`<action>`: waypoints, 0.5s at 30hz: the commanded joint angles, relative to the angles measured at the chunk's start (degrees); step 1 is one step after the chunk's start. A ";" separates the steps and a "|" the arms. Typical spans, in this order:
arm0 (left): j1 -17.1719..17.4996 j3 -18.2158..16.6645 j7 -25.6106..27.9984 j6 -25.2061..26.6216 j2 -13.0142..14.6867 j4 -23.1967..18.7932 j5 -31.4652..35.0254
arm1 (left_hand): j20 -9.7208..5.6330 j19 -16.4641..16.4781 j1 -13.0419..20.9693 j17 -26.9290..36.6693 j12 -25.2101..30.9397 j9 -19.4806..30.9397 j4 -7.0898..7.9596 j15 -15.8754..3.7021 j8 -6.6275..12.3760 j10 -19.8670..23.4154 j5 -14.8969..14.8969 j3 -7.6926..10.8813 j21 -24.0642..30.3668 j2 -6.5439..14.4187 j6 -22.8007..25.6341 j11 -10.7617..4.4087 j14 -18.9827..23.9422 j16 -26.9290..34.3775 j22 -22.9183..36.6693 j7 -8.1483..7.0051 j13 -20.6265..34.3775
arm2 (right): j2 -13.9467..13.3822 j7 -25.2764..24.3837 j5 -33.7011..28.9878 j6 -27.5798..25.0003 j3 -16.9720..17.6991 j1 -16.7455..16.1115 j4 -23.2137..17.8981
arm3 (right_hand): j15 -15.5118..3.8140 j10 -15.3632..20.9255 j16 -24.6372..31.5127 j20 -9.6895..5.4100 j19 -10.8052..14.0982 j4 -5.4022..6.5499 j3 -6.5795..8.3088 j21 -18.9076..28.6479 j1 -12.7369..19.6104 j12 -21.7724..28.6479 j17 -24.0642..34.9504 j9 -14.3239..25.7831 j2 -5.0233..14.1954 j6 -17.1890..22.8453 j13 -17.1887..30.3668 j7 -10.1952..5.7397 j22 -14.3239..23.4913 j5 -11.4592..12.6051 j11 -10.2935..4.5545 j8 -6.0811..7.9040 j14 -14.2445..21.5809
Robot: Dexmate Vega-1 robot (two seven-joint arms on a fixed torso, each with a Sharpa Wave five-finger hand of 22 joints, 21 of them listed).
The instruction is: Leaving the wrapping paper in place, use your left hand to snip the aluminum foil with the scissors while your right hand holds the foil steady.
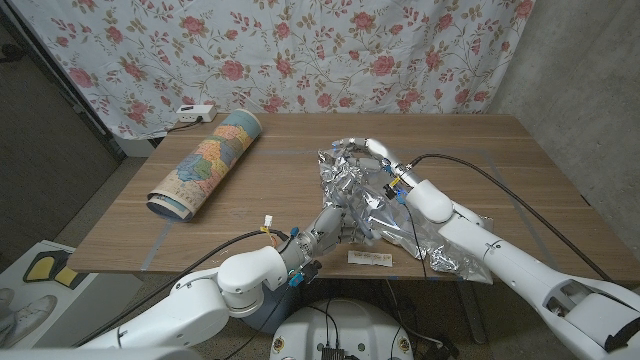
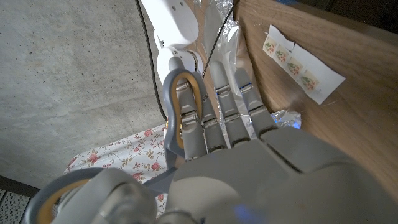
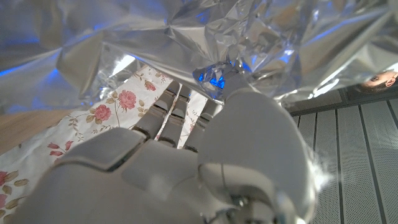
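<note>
The left hand [image 1: 322, 232], gripping grey-handled scissors [image 2: 180, 106], reaches into the near edge of crumpled silver aluminum foil [image 1: 355, 180], its far side held by the right hand [image 1: 378, 160].

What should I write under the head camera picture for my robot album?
Robot's left hand brings scissors to crinkly aluminum foil while the right hand holds it.

Makeshift lab/test room: bare grey concrete walls [image 1: 570, 50], floral cloth backdrop [image 1: 300, 50] hung behind brown wooden table [image 1: 280, 135], white power strip [image 1: 194, 113] on table.
</note>
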 commanded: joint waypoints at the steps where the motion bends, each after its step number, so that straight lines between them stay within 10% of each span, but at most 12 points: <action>1: 0.47 0.12 -0.01 -1.45 -0.57 0.69 0.45 | -0.05 -0.08 -0.53 -0.02 2.37 0.21 -0.46 -0.10 -0.13 3.57 0.22 0.11 -0.39 0.07 -2.14 2.58 -0.12 0.49 0.12 2.66 1.05 | 0.26 1.26 -0.64 0.14 -0.71 0.79 -0.18 | -10.93 0.65 -0.10 0.15 0.33 0.09 -0.18 0.04 0.04 0.03 0.22 -0.02 -0.12 0.56 0.30 -0.10 0.16 -0.02 0.02 0.27 0.40; 15: 1.23 0.12 0.76 -2.86 -1.25 1.16 1.47 | -0.15 0.02 0.70 -0.13 2.40 0.34 -1.01 -0.44 -0.28 3.88 0.30 0.71 -0.42 1.03 -1.90 2.25 -0.09 0.68 -0.02 2.61 0.95 | 0.36 1.66 -0.71 -0.52 -0.82 1.31 0.08 | -10.92 0.83 -0.37 0.22 0.36 0.08 -0.28 0.03 0.08 -0.20 0.33 -0.02 -0.08 0.46 0.66 -0.08 0.17 -0.03 -0.02 0.11 0.55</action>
